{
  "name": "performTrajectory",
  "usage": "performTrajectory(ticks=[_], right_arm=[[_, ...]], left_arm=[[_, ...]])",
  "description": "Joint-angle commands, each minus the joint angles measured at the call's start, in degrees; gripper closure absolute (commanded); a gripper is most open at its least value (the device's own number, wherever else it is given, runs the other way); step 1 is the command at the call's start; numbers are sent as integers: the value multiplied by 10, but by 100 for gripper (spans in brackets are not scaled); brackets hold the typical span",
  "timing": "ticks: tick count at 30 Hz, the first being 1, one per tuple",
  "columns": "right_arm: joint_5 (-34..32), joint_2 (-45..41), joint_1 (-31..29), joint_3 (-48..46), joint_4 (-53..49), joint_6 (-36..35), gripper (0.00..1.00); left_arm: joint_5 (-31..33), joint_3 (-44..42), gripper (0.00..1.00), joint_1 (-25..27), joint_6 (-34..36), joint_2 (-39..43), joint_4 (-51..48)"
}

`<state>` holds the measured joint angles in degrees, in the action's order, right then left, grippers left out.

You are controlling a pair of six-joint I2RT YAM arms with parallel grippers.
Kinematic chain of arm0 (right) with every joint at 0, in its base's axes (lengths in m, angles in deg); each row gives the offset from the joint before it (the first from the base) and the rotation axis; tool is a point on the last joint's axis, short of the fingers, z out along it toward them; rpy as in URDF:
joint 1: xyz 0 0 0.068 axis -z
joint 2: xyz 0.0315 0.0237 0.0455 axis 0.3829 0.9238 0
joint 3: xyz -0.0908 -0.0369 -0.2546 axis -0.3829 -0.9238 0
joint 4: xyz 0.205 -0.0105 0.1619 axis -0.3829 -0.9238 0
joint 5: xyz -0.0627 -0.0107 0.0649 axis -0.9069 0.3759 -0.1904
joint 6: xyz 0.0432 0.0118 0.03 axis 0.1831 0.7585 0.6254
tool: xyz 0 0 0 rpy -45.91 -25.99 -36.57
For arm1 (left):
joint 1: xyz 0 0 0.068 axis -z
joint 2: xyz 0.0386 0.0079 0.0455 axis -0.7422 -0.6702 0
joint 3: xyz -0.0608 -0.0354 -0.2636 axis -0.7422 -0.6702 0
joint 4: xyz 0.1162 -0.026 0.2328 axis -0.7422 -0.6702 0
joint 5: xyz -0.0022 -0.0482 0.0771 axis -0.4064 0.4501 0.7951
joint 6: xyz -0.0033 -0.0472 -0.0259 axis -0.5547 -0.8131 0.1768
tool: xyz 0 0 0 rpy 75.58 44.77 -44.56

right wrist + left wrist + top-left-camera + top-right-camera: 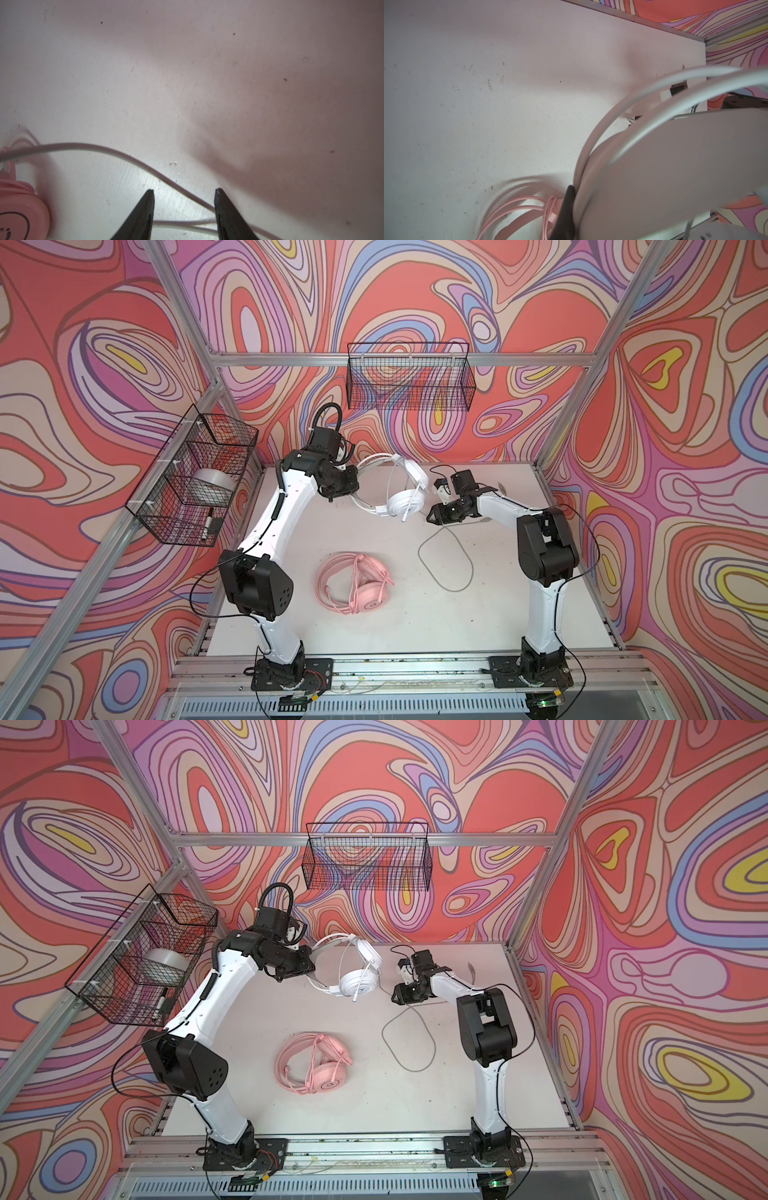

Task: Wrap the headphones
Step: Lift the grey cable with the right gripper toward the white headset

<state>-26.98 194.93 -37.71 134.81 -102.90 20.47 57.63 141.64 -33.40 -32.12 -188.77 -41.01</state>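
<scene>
In both top views the white headphones point(405, 502) point(359, 979) are lifted at the back of the white table point(291, 551). My left gripper point(353, 485) point(577, 193) is shut on their headband point(654, 166); only one black finger point(568, 207) shows. Their grey-white cable point(449, 556) point(409, 1036) point(104, 148) loops over the table to the right. My right gripper point(432, 516) point(395, 996) point(184, 191) hangs open just right of the earcup, with the cable running below and between its jaws. The pink headphones point(357, 589) point(316, 1069) point(512, 207) point(20, 218) lie at the table's front left with their pink cable bundled on them.
A black wire basket point(409, 377) hangs on the back wall. A second wire basket point(195, 477) on the left wall holds a tape roll point(210, 485) and a marker point(208, 522). Aluminium frame posts stand at the table's corners.
</scene>
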Motion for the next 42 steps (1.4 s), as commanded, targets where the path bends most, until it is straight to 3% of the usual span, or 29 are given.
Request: performTrajectory(ticks=[1,6,17,22,30,42], right_arm=[[1,18,-2,-2,23,13,50],[-14,27,-2,-6,17,15,51],[-9,12,-2,-41,11,23,63],[-1,-17,-2,-88,43,42,73],[4,-56,-3,-117,63,50,100],[-38,-145,-36,-162,43,28,100]], left_arm=[[-25,30,100,-4,-17,9,8],[-29,45,100,-4,-20,4,7],[-1,65,100,-5,-35,1,16],[1,64,100,-8,-49,-4,26],[24,40,100,-13,-82,-7,31],[30,-52,100,-13,-208,10,109]])
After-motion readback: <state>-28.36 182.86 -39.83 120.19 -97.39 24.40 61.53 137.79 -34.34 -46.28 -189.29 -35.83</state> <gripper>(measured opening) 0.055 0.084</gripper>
